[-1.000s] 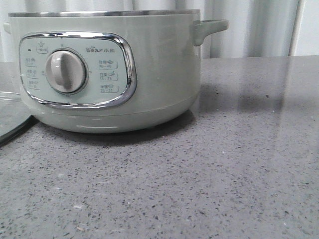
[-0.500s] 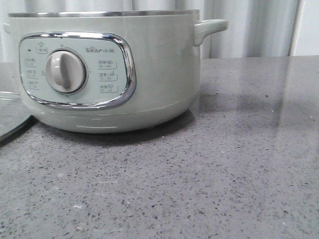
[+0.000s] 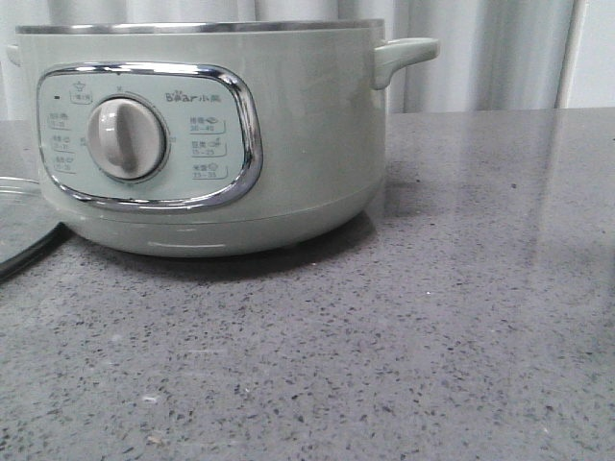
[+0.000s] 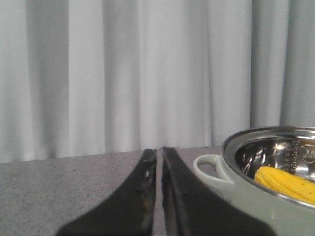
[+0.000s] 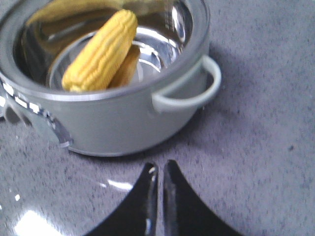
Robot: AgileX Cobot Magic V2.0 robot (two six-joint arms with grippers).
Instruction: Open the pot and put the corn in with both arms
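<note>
The pale grey-green pot stands uncovered on the grey table, its dial panel facing the front camera. The yellow corn lies inside its steel bowl, also seen as the corn in the left wrist view. My left gripper is shut with nothing between its fingers, held above the table beside the pot's side handle. My right gripper is shut and empty too, above the table a short way from the pot's other handle. Only a dark, blurred bit of my right gripper shows at the right edge of the front view.
A flat round glass lid lies on the table at the pot's left in the front view. White curtains hang behind the table. The speckled grey tabletop stretches to the right of and in front of the pot.
A faint shadow on the pot's right handle and the table behind it has gone. The pot and lid have not moved.
</note>
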